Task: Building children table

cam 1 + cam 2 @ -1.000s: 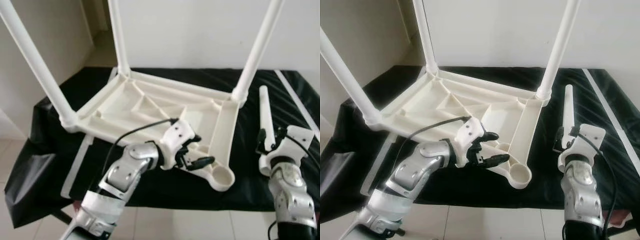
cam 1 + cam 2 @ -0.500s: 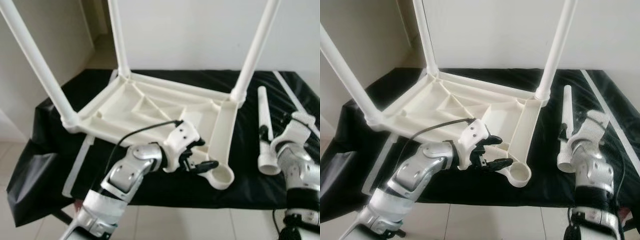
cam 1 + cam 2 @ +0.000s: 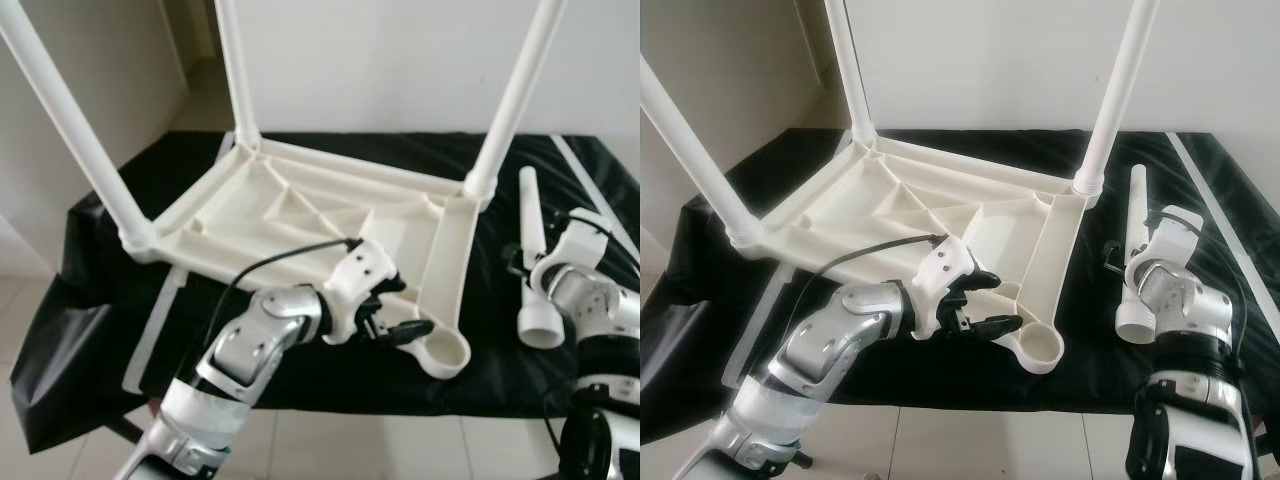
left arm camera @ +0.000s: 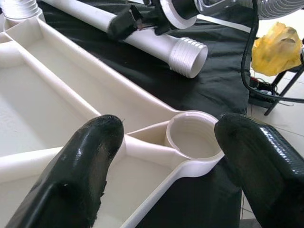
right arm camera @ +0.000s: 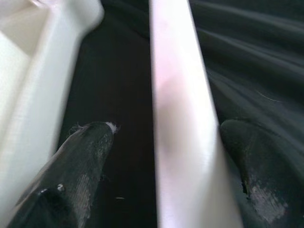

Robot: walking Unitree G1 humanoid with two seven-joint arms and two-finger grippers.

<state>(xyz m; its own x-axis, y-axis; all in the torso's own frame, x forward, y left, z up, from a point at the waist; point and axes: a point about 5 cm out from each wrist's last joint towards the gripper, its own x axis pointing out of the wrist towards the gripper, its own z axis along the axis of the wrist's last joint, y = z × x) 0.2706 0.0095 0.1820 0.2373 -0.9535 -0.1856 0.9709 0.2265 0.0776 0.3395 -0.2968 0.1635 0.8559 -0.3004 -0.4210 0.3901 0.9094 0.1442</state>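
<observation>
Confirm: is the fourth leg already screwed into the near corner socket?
No. The socket is empty, and the loose leg lies on the black cloth beside the tabletop.

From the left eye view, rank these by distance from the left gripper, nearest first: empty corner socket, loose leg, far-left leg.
1. Empty corner socket, just beside the left gripper.
2. Loose leg, lying on the cloth to the right.
3. Far-left leg, upright at the back.

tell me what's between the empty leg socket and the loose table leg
Only bare black cloth separates the socket on the upturned tabletop from the loose leg, clearest in the left eye view.
</observation>
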